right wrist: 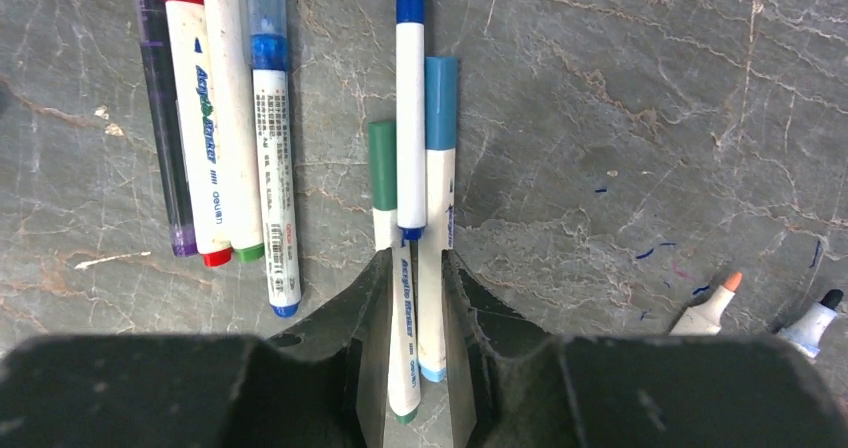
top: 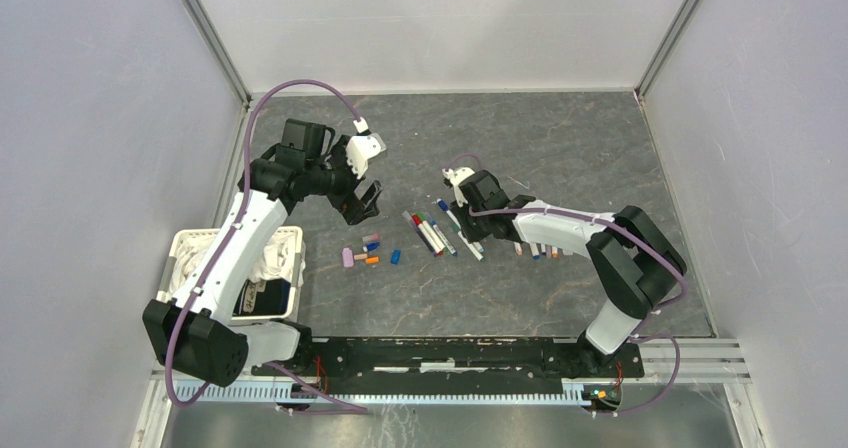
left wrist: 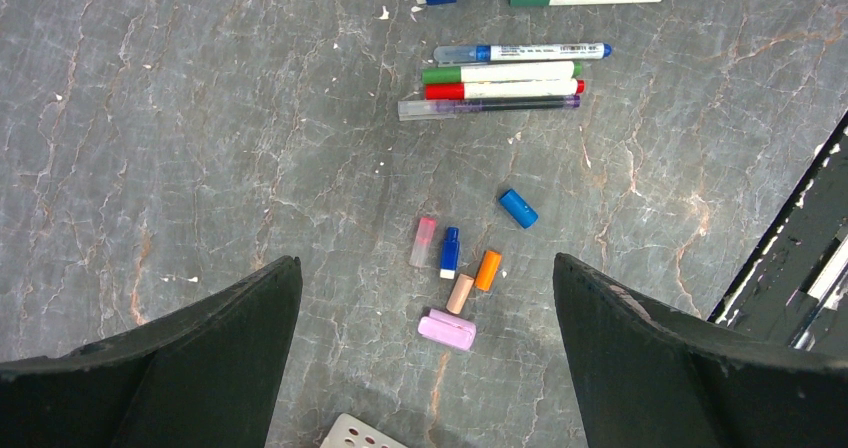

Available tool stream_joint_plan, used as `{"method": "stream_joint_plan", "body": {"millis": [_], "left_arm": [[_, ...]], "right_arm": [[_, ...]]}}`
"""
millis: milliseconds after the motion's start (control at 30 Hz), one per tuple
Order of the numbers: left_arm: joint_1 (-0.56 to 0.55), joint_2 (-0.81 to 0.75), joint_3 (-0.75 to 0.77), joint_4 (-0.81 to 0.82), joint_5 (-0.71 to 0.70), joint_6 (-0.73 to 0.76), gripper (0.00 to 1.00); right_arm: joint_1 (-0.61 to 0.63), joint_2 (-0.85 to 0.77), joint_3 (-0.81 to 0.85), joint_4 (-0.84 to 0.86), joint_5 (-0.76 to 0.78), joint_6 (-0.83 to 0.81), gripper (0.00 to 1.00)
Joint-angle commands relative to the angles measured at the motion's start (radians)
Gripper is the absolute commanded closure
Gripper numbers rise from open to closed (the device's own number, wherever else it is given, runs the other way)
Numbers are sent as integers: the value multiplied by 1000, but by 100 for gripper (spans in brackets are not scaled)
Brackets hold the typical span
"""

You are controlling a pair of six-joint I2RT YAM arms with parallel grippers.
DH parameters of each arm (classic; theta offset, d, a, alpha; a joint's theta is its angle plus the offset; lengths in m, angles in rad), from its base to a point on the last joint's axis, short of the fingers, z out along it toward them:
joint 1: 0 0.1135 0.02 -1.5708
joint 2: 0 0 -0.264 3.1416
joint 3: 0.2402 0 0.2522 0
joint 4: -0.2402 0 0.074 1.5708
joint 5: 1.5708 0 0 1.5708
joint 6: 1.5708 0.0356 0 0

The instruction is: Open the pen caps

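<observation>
Right hand (right wrist: 412, 368), fingers narrowly parted around two light, slick, rigid pens (right wrist: 405, 298) at frame bottom, should pinch mid-barrel.

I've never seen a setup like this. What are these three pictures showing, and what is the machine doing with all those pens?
The overhead picture shows two white robot arms bolted to the near edge of a grey stone-patterned table. The other two pictures come from small cameras on the arms' wrists, so the dark shapes at the bottom are each arm's own fingers.

The left gripper hangs open above a little cluster of loose pen caps: blue, orange, pink, tan, lilac. Nothing is in it.

The right gripper has its fingers closed in around two pens lying side by side, green-capped and light-blue-capped, with a slimmer blue pen on top. Whether it is truly gripping them is unclear. Four more pens lie beside them, and a white basket stands at the left.
</observation>
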Motion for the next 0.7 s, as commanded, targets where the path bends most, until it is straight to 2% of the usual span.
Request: {"method": "stream_joint_plan", "body": {"millis": [0,67,167,233,667], "left_arm": [[4,-7,6,-17,38,2,0],[4,-8,4,-17,39,4,0],[4,-4,4,-17,43,4,0],[4,-4,6,-18,46,4,0],[4,-20,1,-31,18,21,0]], "right_arm": [[-15,-57,75,-58,-25,-31,71],[-16,-51,91,-62,-39,-35,68],[-15,-11,134,-78,-56,-42,55],[-15,20,164,-73,-84,-40,51],[-14,264,367,-84,-65,-49,59]]}}
